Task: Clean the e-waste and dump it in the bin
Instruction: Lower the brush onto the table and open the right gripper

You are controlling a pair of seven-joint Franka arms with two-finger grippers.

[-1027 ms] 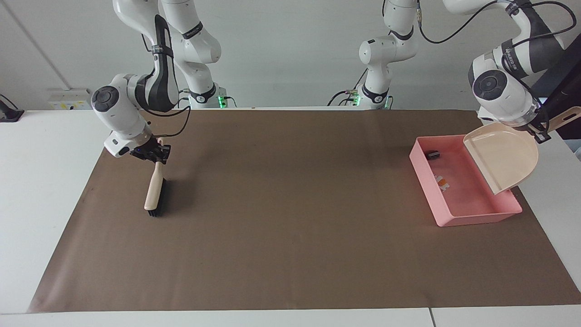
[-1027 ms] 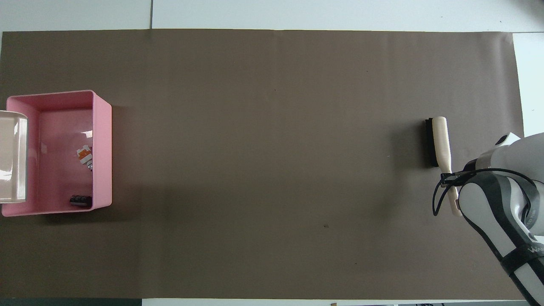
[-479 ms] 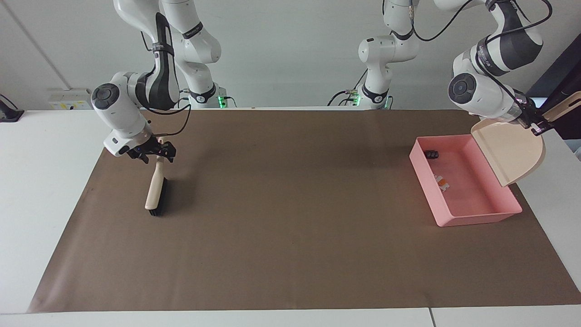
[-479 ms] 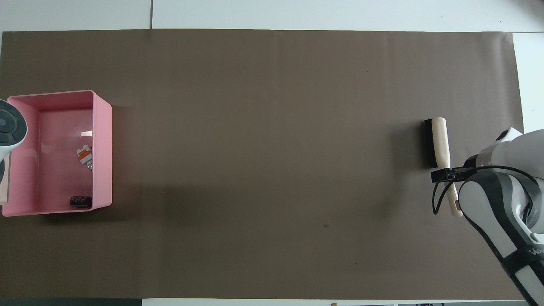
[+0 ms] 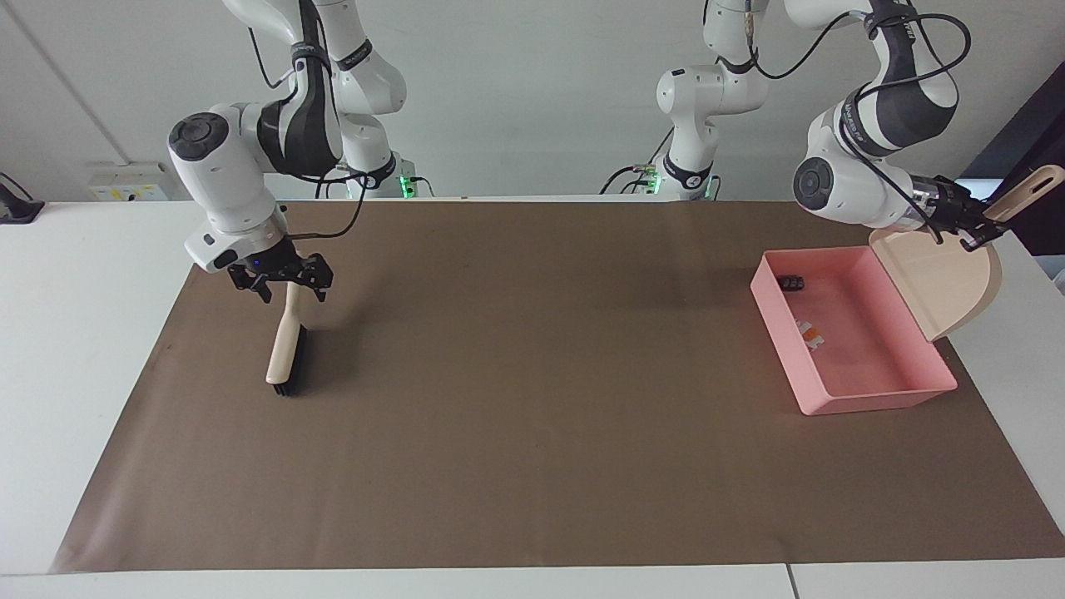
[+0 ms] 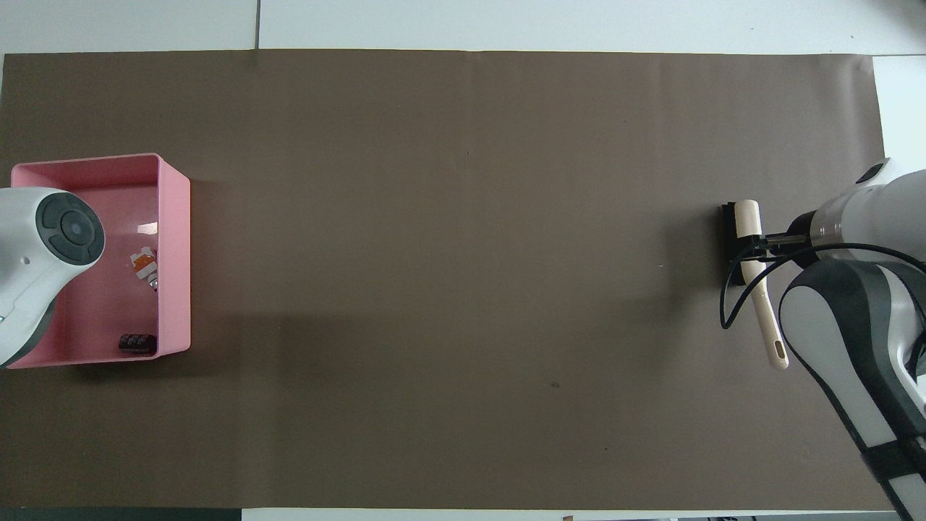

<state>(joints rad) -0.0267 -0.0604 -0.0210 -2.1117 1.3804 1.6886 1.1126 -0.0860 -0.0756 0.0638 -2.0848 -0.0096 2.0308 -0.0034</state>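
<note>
Facing cam sat high across the table, looked back at both robots, far enough to take in the whole brown mat (image 5: 532, 433). Overhead cam hung above the robots' end, looked forward & steeply down. Both shared the mat, the pink bin (image 5: 857, 399) (image 6: 173, 253) under the left arm, and the brush (image 5: 283, 353) (image 6: 756, 282) below the right gripper (image 5: 280, 281) (image 6: 752, 242).

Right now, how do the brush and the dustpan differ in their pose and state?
The brush lies on the brown mat at the right arm's end of the table, while the dustpan is up in the air, tilted beside the pink bin. The open right gripper hovers over the brush handle without holding it, whereas the left gripper is shut on the dustpan's handle. Both have beige handles.
</note>
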